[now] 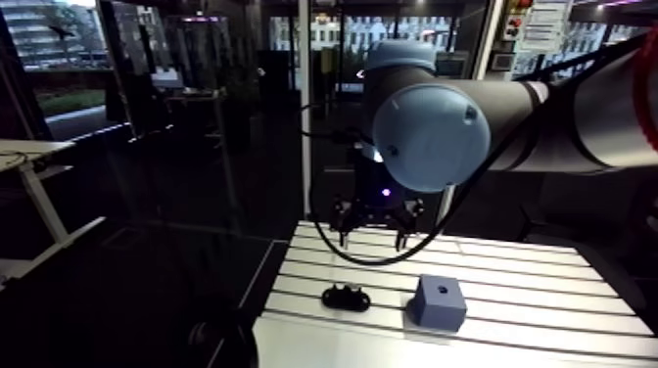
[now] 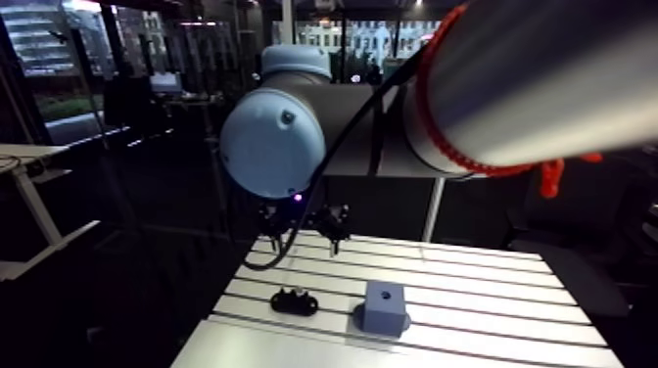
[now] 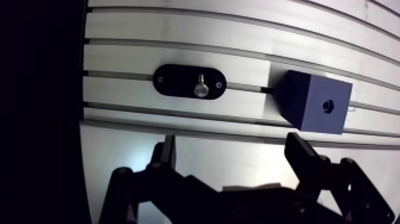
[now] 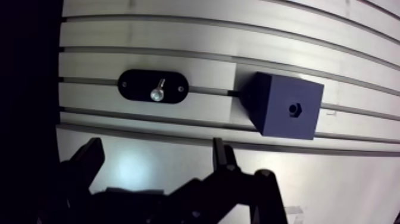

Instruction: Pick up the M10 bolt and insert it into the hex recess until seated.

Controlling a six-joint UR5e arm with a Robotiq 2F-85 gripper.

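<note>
Slotted table (image 3: 238,42), bolt (image 3: 201,88) on black holder (image 3: 172,80), blue block (image 3: 315,104) beside

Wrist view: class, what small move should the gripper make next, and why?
Probably carry the open gripper forward until its fingers straddle the bolt. The bolt stands in the black holder ahead of the fingers, with nothing between them, and the hex recess in the blue block beside it is empty, so the pick comes first.
</note>
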